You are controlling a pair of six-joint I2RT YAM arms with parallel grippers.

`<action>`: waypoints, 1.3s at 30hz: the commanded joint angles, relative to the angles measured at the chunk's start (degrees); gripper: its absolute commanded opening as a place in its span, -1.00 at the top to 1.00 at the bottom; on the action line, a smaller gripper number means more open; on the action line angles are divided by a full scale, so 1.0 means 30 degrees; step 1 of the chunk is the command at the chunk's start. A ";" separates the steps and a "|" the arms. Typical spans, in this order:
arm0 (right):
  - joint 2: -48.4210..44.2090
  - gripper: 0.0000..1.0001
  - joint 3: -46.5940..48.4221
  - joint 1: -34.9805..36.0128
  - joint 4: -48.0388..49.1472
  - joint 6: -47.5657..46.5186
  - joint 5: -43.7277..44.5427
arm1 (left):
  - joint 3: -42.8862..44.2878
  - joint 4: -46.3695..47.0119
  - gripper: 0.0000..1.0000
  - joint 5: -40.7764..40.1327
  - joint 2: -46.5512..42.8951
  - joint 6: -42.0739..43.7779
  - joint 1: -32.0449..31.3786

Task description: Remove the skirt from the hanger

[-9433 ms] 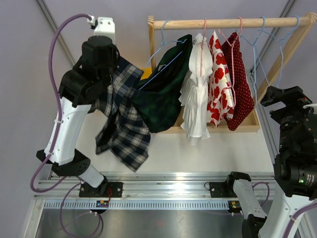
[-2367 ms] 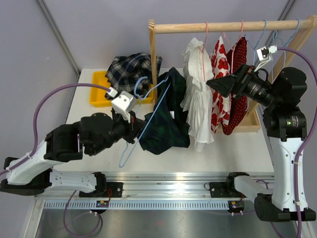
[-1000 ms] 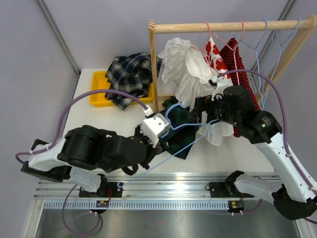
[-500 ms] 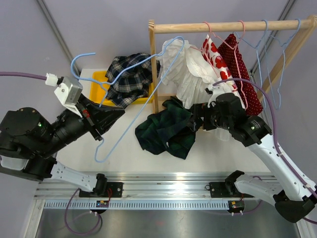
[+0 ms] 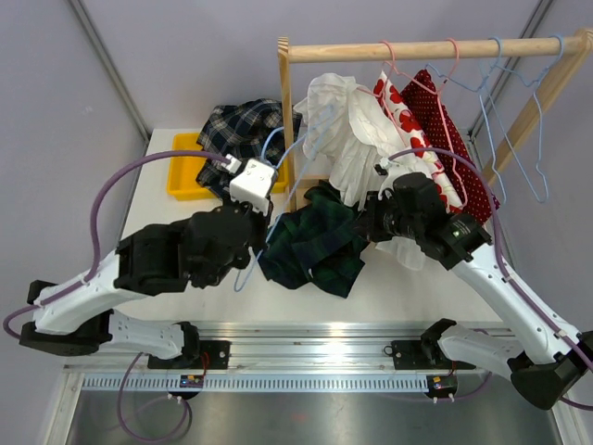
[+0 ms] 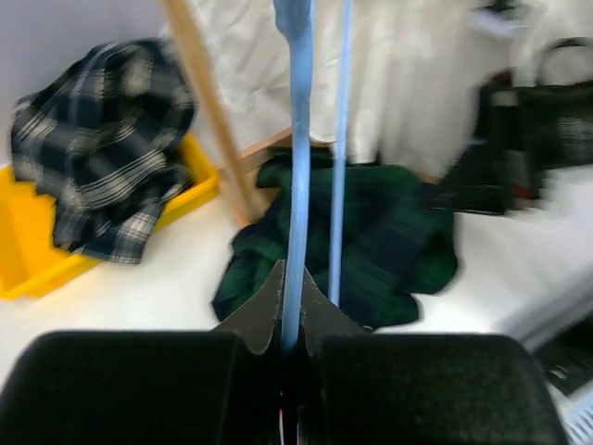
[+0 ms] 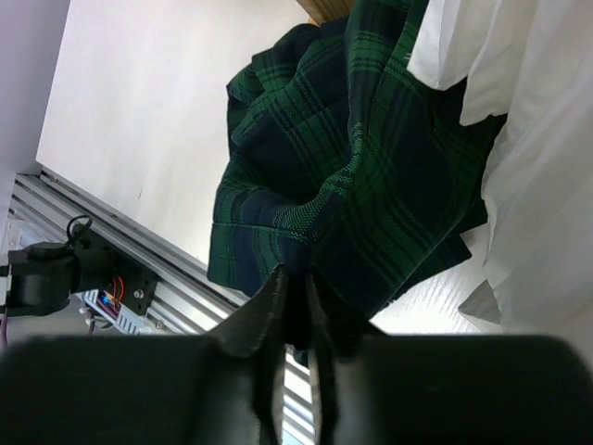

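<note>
The dark green plaid skirt (image 5: 310, 246) lies bunched on the white table below the rack, off the hanger; the left wrist view shows the same skirt (image 6: 380, 232). My right gripper (image 5: 372, 222) is at its right edge, and in the right wrist view this gripper (image 7: 296, 297) is closing on a fold of the skirt (image 7: 343, 158). The light blue wire hanger (image 5: 278, 146) is bare and stands up just left of the skirt. My left gripper (image 6: 292, 301) is shut on the hanger's wire (image 6: 295, 139).
A wooden rack (image 5: 426, 44) at the back carries a white garment (image 5: 347, 120), red patterned garments (image 5: 417, 102) and empty hangers (image 5: 519, 120). A yellow bin (image 5: 185, 171) at the back left holds a dark checked skirt (image 5: 246, 130). The rack post (image 5: 287, 120) stands beside the hanger.
My right gripper is closing on the green skirt. The left arm has swung the bare hanger from the far left, held high, back down to the skirt's left side.
</note>
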 commanded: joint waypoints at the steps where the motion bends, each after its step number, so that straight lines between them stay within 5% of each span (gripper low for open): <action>1: -0.0357 0.73 -0.0199 0.0124 0.1000 0.0214 -0.0391 | -0.1410 0.1844 1.00 0.1904 -0.0772 -0.0680 0.2345; 6: -0.1030 0.77 -0.0726 0.0124 0.1087 0.0360 -0.0244 | -0.0916 0.3865 1.00 0.1993 0.0426 0.0637 0.4194; 10: -0.1383 1.00 -0.0932 0.0124 0.1000 0.0419 0.0019 | 0.0546 0.5741 1.00 0.2930 0.2153 0.2366 0.5307; 17: -0.2494 1.00 -0.1634 0.0095 0.1087 0.0770 0.0167 | 0.7538 0.6214 1.00 0.4571 0.7337 0.4184 0.7881; 24: -0.3960 1.00 -0.1695 0.0095 -0.0083 0.0800 0.0342 | 1.3519 0.4868 1.00 0.7524 1.2055 0.3105 1.1047; 34: -0.5045 1.00 -0.0552 0.0124 -0.1578 0.0449 0.0723 | 1.1978 0.5072 1.00 0.9846 1.3671 0.0263 1.2692; 36: -0.5133 1.00 -0.0522 0.0095 -0.1579 0.0565 0.0694 | 1.1246 0.5188 0.89 1.0225 1.3379 0.0144 1.2692; 39: -0.5105 1.00 -0.0259 0.0095 -0.1433 0.0653 0.0285 | 1.0454 0.5247 0.15 1.0664 1.2912 -0.0004 1.2692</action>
